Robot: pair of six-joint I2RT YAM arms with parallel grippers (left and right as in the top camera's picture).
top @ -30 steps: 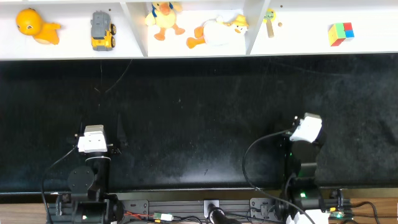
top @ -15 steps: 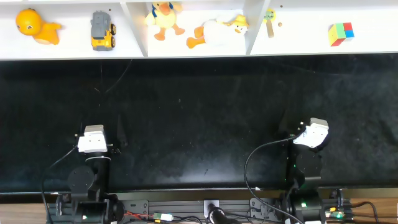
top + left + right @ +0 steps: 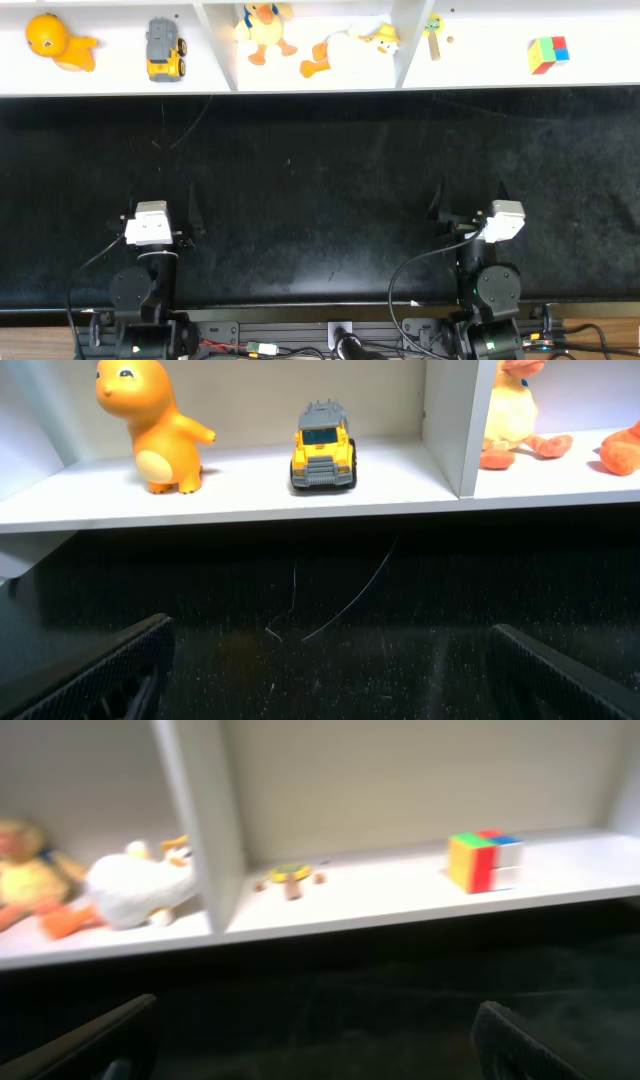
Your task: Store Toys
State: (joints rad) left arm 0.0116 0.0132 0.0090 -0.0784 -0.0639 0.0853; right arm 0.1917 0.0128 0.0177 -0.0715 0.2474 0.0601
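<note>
Toys sit in a white shelf (image 3: 320,82) along the table's far edge. An orange dinosaur figure (image 3: 60,42) (image 3: 155,425) and a yellow truck (image 3: 164,50) (image 3: 324,445) share the left bay. The middle bay holds a yellow plush duck (image 3: 264,30) (image 3: 515,415) and a white plush duck (image 3: 348,50) (image 3: 140,885). A small wooden toy (image 3: 435,30) (image 3: 290,877) and a colourful cube (image 3: 547,52) (image 3: 483,860) are in the right bay. My left gripper (image 3: 163,205) (image 3: 330,680) is open and empty near its base. My right gripper (image 3: 468,198) (image 3: 305,1045) is open and empty too, facing the shelf.
A black mat (image 3: 320,180) covers the table between the arms and the shelf. White dividers (image 3: 222,40) (image 3: 404,40) separate the bays. Cables run by both arm bases along the near edge.
My right arm has risen and levelled out, its fingers now pointing at the shelf. The left arm has not moved.
</note>
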